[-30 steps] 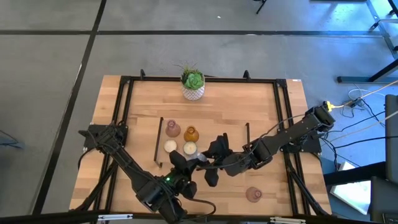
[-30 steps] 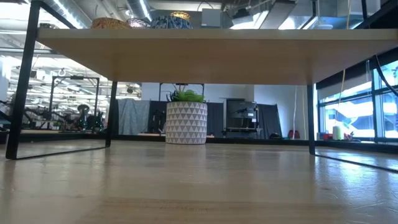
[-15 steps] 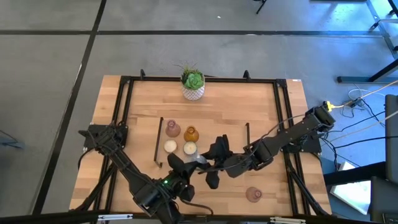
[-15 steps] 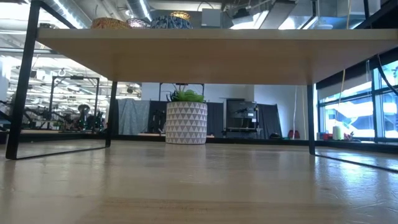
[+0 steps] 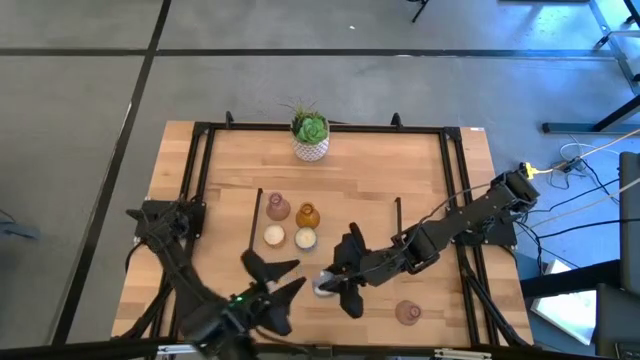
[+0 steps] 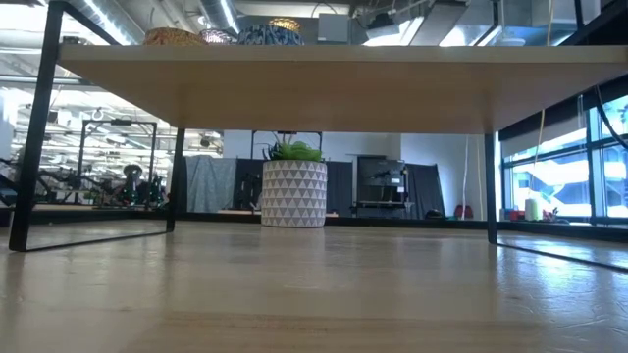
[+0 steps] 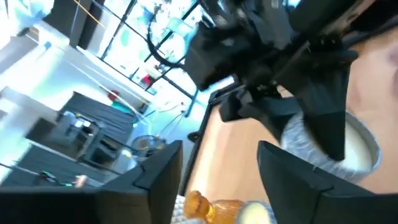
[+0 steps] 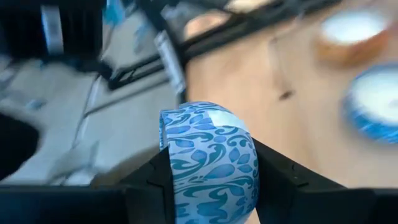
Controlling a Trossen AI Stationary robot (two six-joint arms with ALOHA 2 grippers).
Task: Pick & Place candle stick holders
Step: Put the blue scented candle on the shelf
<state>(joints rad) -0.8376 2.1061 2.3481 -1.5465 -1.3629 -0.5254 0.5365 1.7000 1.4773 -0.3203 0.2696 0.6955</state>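
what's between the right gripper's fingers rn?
The right gripper is shut on a low round holder, white with a blue leaf pattern, above the table. The fingers cover its sides, and its underside is hidden.

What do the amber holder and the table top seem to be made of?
The amber holder looks like tinted glass, glossy; its colour seems translucent, but that is uncertain at this distance. The table top looks like light wood with a smooth finish: plank seams and grain show.
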